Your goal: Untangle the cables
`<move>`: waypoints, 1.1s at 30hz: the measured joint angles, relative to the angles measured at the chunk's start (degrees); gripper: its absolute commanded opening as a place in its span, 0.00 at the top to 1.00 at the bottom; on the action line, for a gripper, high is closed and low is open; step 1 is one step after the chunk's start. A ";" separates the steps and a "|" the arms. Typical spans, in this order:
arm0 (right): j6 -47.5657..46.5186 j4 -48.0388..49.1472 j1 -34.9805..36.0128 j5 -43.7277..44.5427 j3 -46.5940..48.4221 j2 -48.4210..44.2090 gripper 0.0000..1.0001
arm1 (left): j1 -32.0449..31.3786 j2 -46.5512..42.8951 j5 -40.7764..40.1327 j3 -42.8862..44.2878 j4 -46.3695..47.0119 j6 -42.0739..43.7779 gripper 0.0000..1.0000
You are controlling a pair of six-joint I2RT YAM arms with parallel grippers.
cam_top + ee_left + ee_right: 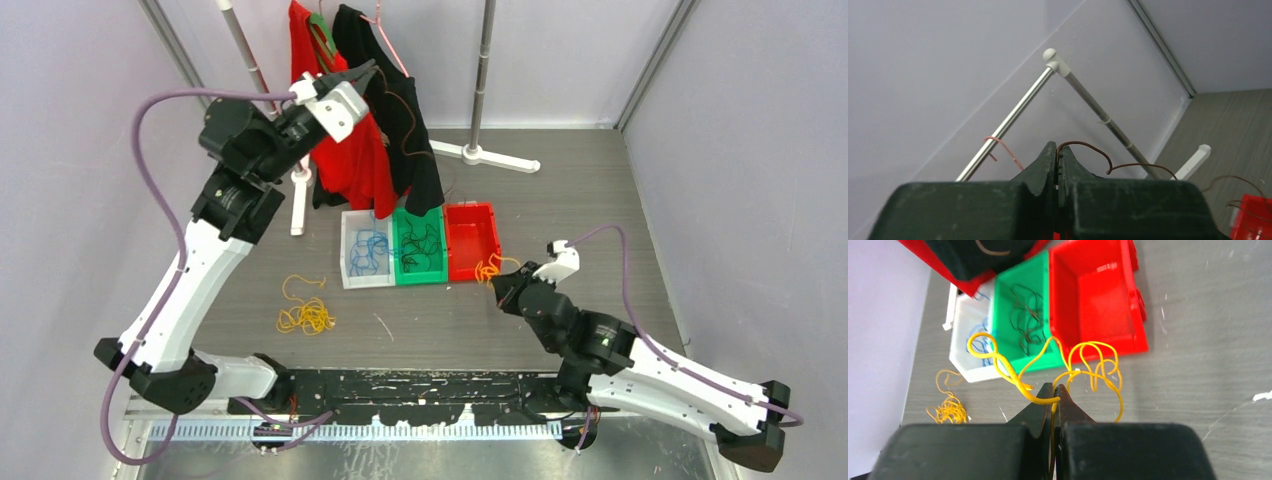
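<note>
My left gripper (370, 68) is raised high by the hanging clothes, shut on a thin dark brown cable (404, 125) that trails down over the black garment. The left wrist view shows that cable (1088, 147) curling out of my left gripper's shut tips (1058, 150). My right gripper (497, 284) is low in front of the red bin (472, 245), shut on a looped yellow cable (488, 267). The right wrist view shows those loops (1093, 365) ahead of my right gripper (1054, 390). A yellow bunch (305, 316) lies on the table at the left.
A white bin (345, 250) holds blue cables, a green bin (420, 279) black cables, and the red bin looks empty. A red garment (350, 150) and a black garment (420, 170) hang on a rack, its pole (483, 70) and white foot (495, 158) behind the bins.
</note>
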 measured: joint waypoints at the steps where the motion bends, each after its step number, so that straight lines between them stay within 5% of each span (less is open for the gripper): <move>1: -1.95 -0.68 -0.28 0.39 2.10 0.09 0.99 | -0.11 0.50 0.07 -0.20 -0.20 -0.63 1.00; 14: -22.05 -1.20 -8.22 0.87 20.79 11.37 0.99 | -3.06 9.55 1.01 -0.48 -0.42 -5.77 1.00; 29: -23.32 3.21 -27.65 -25.44 22.64 35.47 0.99 | -3.13 8.46 0.98 -2.43 -1.27 -5.73 1.00; 31: -23.39 4.79 -28.63 -27.74 22.67 38.51 0.93 | -3.13 7.98 0.98 -3.30 -1.44 -5.73 1.00; 33: -23.39 6.05 -29.38 -29.83 22.86 42.10 0.73 | -3.13 7.67 0.98 -3.82 -1.84 -5.73 1.00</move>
